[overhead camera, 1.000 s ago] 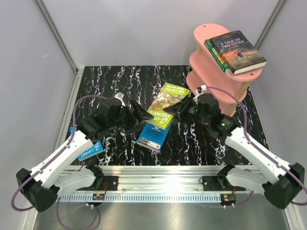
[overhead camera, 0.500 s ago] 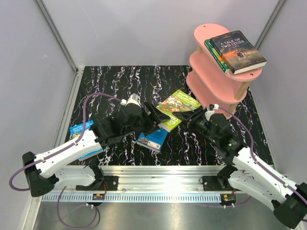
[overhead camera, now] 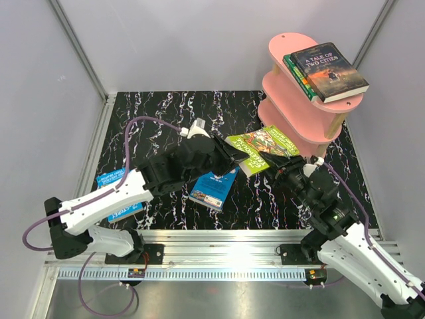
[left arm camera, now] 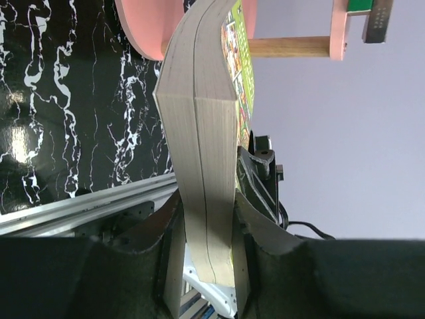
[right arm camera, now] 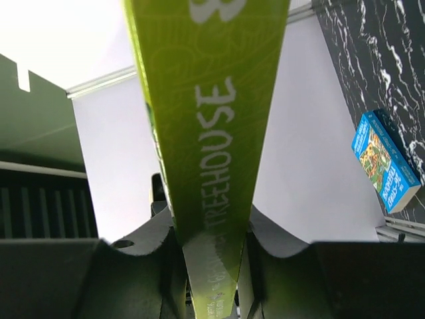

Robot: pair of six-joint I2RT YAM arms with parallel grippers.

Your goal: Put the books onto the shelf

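Held book: a thick green-yellow paperback with a cartoon cover (overhead camera: 262,146) and "TREEHOUSE" in pale letters down its spine. It is raised off the table with the cover facing up, between the two arms and just in front of the shelf's lower tiers.
Left gripper (overhead camera: 234,154): jaws narrow and clamped on the held book at its left side. In the wrist view the black fingers (left arm camera: 174,256) press on both faces of the page block.
Right gripper (overhead camera: 272,159): jaws narrow, gripping the same book at its near right corner. In its wrist view the green spine rises from between the fingers (right arm camera: 156,249).
Shelf: a small pink unit of three rounded oblong tiers on light wooden posts (overhead camera: 289,46), standing at the far right of the table.
On the top tier: a dark grey paperback "A Tale of Two Cities" (overhead camera: 330,72) lies flat on a second, green-edged book (overhead camera: 298,75). Both overhang the tier's right edge.
Table: a black marble-patterned top with white veins (overhead camera: 166,113).
Books left on the table: a bright blue paperback (overhead camera: 214,188) lies flat below the left gripper, partly hidden by that arm. A second bright blue paperback (overhead camera: 118,199) lies at the near left, partly under the arm's white link.
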